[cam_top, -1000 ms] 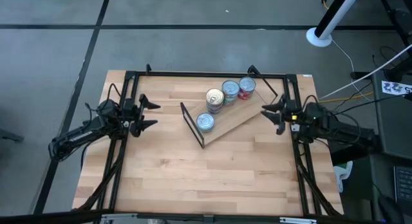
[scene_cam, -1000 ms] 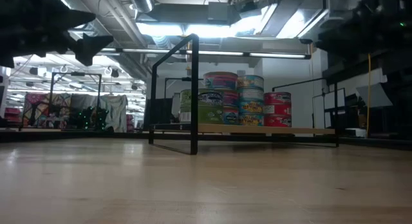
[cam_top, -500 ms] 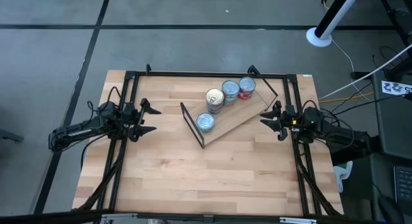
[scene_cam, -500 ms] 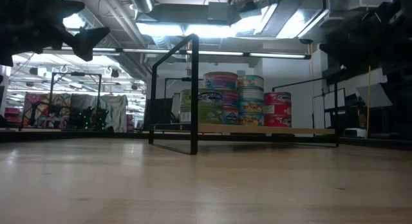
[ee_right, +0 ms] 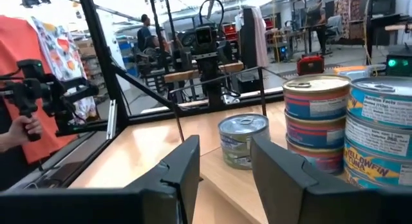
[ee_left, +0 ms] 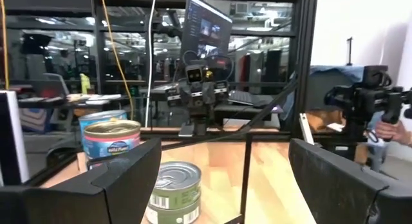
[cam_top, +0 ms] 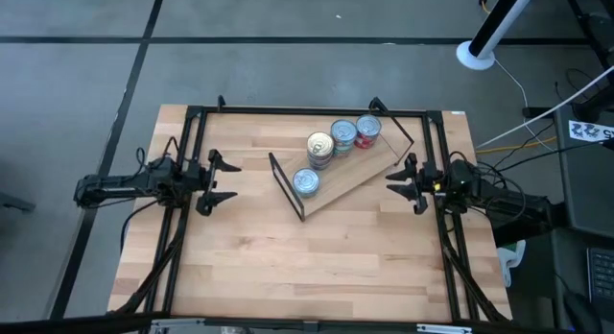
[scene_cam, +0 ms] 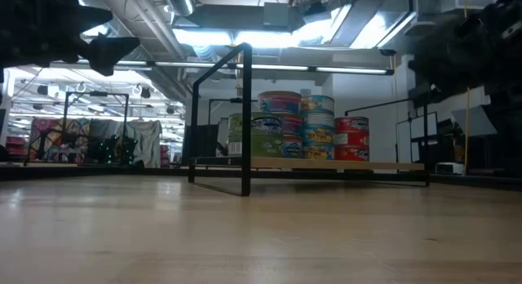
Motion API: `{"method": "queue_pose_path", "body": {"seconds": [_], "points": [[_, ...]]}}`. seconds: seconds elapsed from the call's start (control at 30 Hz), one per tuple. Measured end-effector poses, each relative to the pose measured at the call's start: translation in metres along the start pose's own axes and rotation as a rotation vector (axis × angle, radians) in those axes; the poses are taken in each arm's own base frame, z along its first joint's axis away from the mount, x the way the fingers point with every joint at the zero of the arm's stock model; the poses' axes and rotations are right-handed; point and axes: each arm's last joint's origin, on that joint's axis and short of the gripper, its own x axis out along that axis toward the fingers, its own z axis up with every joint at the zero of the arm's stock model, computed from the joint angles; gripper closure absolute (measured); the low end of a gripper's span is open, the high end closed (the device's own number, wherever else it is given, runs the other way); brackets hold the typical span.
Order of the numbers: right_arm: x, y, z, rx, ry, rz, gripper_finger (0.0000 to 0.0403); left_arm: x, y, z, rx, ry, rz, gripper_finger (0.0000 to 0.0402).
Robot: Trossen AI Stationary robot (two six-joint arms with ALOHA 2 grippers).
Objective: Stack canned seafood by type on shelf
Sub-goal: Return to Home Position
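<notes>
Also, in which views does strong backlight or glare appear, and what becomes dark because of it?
Low view: bright ceiling lights sit behind the shelf, so its wire frame turns to black silhouette, while the tins are dim but still show their colours. High view: even light, with only the lids glinting. Left wrist view: a white wall glares beside the dim room; the left gripper, jaws open, looks dark.

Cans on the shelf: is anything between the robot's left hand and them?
Yes. The shelf's black wire end frame stands between the open left hand and the nearest can.
</notes>
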Motion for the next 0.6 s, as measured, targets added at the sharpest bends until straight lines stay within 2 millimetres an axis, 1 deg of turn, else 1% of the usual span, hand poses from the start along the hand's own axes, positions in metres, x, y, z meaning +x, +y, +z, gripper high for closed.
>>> {"method": "queue_pose_path", "body": {"seconds": [0.13, 0.3, 0.6], "points": [[0.0, 0.001, 0.0, -0.024, 0.006, 0.023, 0.0265, 0.0, 0.0, -0.004, 0.018, 0.043, 0.02, 0.0066], [0.0, 0.001, -0.001, -0.035, 0.008, 0.035, 0.0265, -0.001, 0.005, -0.014, 0.0, 0.139, 0.151, 0.0066], [0.0, 0.0, -0.001, -0.034, 0.009, 0.003, 0.0265, -0.001, 0.005, -0.013, 0.1, 0.144, 0.152, 0.0066]]}}
